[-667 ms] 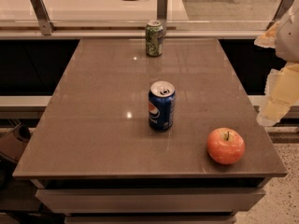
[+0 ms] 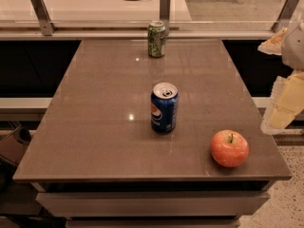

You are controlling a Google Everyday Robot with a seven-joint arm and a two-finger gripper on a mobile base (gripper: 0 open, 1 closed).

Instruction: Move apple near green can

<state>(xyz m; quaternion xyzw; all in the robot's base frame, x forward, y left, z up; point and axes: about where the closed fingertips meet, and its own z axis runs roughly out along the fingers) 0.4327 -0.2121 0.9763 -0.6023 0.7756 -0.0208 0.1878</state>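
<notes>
**Apple untouched on the table: the reach comes first**

Your pale, cream-coloured two-finger gripper (image 2: 284, 103) hangs at the far right edge of the view, out past the right side of the table and apart from everything on it. You cannot tell from here whether it is spread or closed, and it touches nothing on the tabletop.

Nearest to it is the round red-orange apple with yellowish patches and a short dark stem (image 2: 229, 148). It sits on the front right corner of the flat grey-brown stone-look table (image 2: 95, 127), close to the front edge, below and left of the gripper.

Further in, near the middle of the table, the blue Pepsi drink can with a silver top (image 2: 164, 107) stands upright, to the left of the apple and a little behind it. Well beyond that, the slim green drink can with pale markings and a silver top (image 2: 156, 39) stands upright at the centre of the back edge, far from the apple.

By my reading, you are at the approach step and no grasp has been made. The next move calls for bringing the gripper in over the apple and down around its widest part. The apple is round and may roll off the near edge if nudged. When you carry it back, pass right of the blue can so you don't tip it.
</notes>
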